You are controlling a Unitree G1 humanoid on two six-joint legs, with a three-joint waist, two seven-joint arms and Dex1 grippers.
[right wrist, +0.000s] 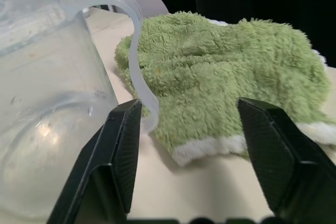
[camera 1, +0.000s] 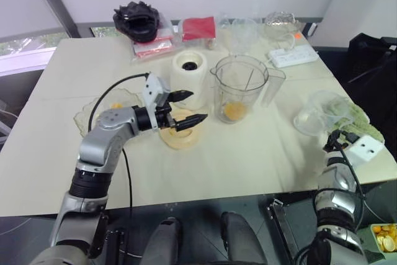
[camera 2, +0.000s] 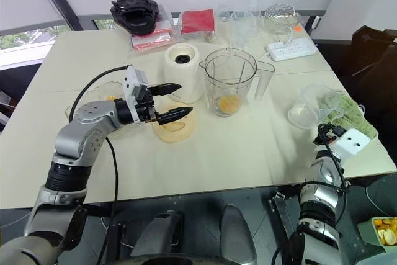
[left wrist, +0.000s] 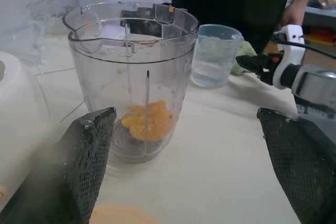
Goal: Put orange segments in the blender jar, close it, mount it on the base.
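Lidless blender jar upright, orange segments inside, beside base

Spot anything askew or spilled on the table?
Nothing spilled or tipped. The blender jar stands upright beside the base with orange segments at its bottom. It has no lid on; the lid lies flat under the open left gripper.
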